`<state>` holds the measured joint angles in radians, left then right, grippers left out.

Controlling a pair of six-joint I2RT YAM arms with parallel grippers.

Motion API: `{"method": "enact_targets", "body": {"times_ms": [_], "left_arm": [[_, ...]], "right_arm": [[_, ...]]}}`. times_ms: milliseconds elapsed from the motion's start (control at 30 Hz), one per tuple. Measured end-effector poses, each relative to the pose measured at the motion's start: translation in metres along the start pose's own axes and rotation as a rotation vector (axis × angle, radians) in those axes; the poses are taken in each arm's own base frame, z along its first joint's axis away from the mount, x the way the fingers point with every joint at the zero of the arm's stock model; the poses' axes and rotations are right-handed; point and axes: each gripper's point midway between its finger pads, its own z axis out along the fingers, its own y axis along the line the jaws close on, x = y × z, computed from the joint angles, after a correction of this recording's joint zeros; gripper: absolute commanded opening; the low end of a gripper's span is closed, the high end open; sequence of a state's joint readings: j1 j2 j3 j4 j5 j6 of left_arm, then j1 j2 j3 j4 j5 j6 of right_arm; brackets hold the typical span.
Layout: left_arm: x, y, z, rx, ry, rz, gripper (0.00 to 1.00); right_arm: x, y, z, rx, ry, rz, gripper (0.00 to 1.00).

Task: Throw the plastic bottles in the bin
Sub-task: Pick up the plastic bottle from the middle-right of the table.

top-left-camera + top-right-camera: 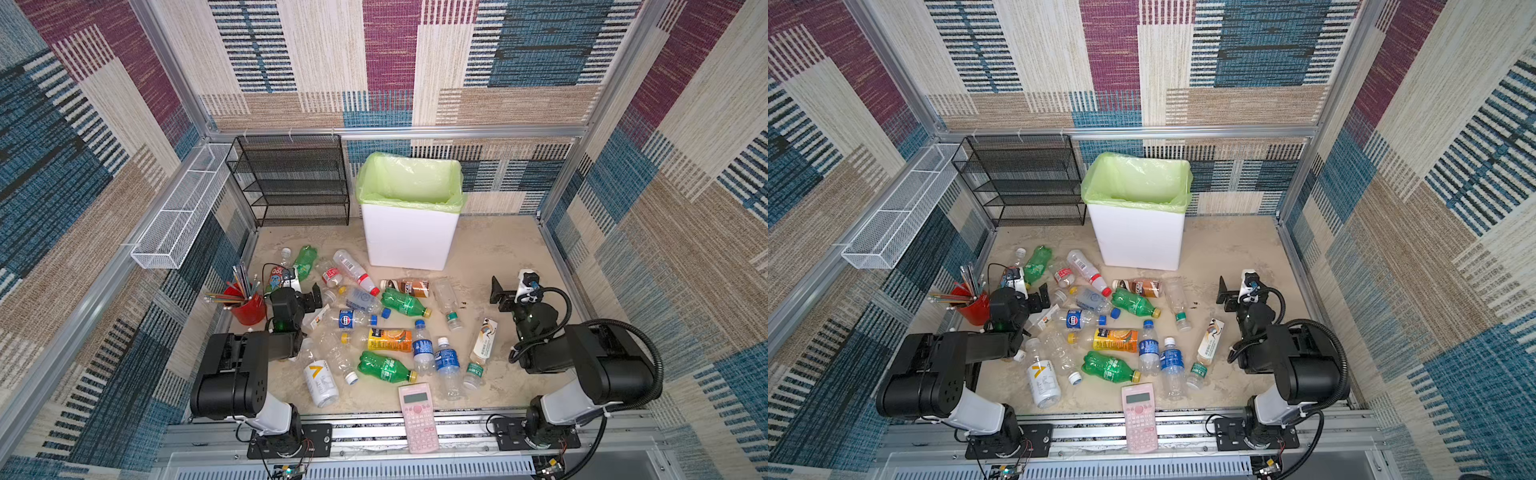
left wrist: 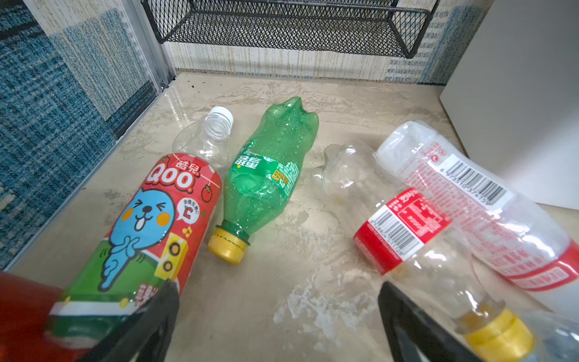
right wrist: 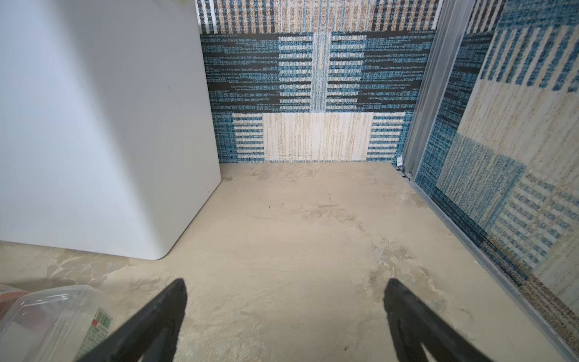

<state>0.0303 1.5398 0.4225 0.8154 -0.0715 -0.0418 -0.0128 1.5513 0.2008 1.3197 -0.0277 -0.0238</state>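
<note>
furthest left, the red pencil cup [image 1: 249, 309] stands just beside the left gripper [image 1: 311, 297], on its outer side; the left wrist view catches only a blurred red corner of it. that gripper's jaws stand wide apart with nothing between them, low over the table [image 1: 478, 257]. only its wrist view lets us read what lies ahead: a red qoo bottle [image 2: 156, 225] running past one fingertip [image 2: 166, 301], whether touching we cannot tell, its clear white-capped neck [image 2: 210, 134] beyond that, a crushed green bottle [image 2: 266, 175] straight ahead with its yellow cap toward the gripper, and a red-labelled clear bottle [image 2: 404, 225] by the other fingertip, just beside a barcode-labelled bottle [image 2: 470, 194]. both top views give what the wrist views miss: the rest of the plastic bottles [image 1: 388, 340] lying scattered on the table between the two grippers, the pink calculator [image 1: 417, 415] behind them, and the green liner [image 1: 411, 204] over the rim of the bin [image 1: 409, 241]. the bin stands upright ahead of both grippers and between them, touching neither. the right gripper [image 1: 501, 297] likewise has its jaws spread and holds nothing; its wrist view shows bare table ahead, the bin's white wall off to its inner side, and a green-labelled bottle [image 3: 47, 313] just beside its inner finger.
</note>
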Motion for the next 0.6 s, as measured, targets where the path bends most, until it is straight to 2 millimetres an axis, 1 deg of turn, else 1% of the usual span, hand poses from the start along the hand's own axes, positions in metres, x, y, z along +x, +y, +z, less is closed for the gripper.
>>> {"method": "enact_targets", "body": {"times_ms": [600], "left_arm": [[0.0, 0.0, 0.0, 0.0, 0.0, 0.0, 1.0]], "right_arm": [[0.0, 0.0025, 0.0, -0.014, 0.0, -0.004, 0.98]]}}
